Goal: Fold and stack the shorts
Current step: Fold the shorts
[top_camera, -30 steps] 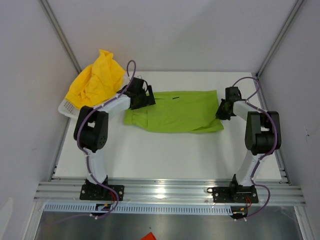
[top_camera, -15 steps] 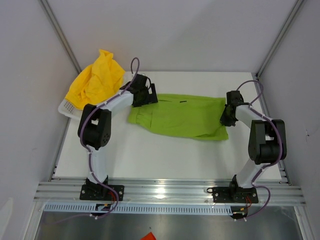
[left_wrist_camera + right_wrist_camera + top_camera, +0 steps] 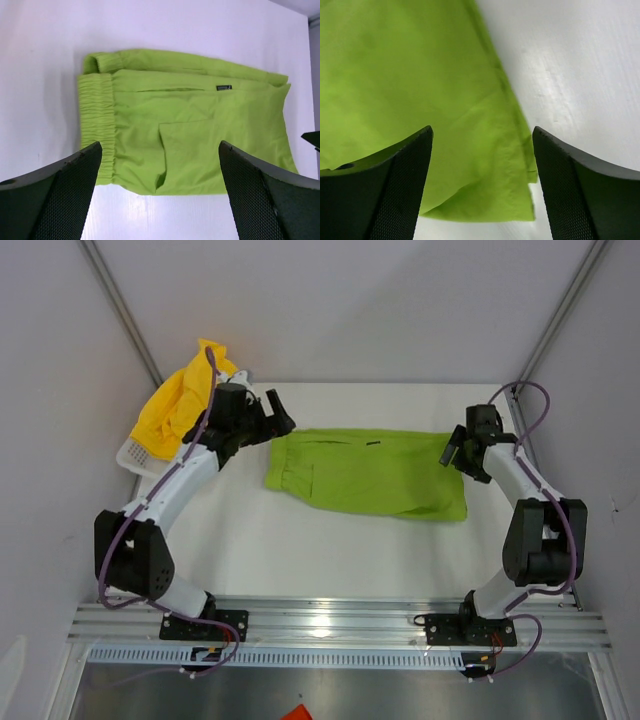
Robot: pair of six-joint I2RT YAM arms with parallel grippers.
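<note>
Lime green shorts (image 3: 365, 473): they lie flat on the table (image 3: 300, 560) between the two arms, with the waistband (image 3: 95, 125) toward the left arm and the leg hem toward the right.
Fold state: in the left wrist view one layer lies over another and a strip of the under layer shows along the far edge. I judge them folded once, leg onto leg. A second, crosswise fold looks not yet done.
Yellow shorts (image 3: 180, 405): they are bunched and unfolded, heaped in the white basket (image 3: 135, 455) at the far left corner, well apart from the green pair.
Left tool (image 3: 283, 418): its jaws are spread wide and hold nothing. It hangs above the table near the waistband end.
Right tool (image 3: 455, 455): it is released, jaws apart, and hovers over the hem corner with the cloth free beneath it.
Progress: roughly the first half of the first garment is done. The whole yellow pair and the stacking are left.
In the way: nothing lies on the green pair. The basket rim may snag the yellow pair when it is lifted out.
</note>
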